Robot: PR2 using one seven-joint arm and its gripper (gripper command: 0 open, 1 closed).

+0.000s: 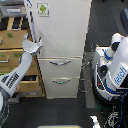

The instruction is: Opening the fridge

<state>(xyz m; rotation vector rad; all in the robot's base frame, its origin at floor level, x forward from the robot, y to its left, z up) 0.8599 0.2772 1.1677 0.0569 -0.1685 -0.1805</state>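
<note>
— At the exterior view's left: tan wooden cabinet [15,55], drawers partly pulled out, shelves stepped one below another. Anything in front of it?

— Across its lower part, a grey-and-white robot arm [15,75], rising from the bottom left corner and slanting up toward the right. At its end, the gripper [34,44], level with the lower part of the upper door.

— And the pincer itself?

— Pale, metallic, pressed up against the left edge of the fridge [62,45], right where the long vertical handle [31,20] runs down. Cannot tell how wide the fingers stand, nor whether closed around the handle or only touching it; too blurred and too small at that spot.

— In the middle, then?

— The fridge, tall and white, filling the centre from the top edge down to the dark floor [60,112]. Large upper door with a green android sticker [43,8] near its top left corner. Below, two drawers, upper drawer handle [60,63] and lower drawer handle [60,81], both curved and silver. Door and drawers apparently flush, closed.

— Further right?

— Just beside the fridge, a tangle of thin cables [88,70]. Beyond, at the exterior view's right, a white-and-blue robot body [115,67], leaning, blue lettering on its side, standing apart from the fridge.
</note>
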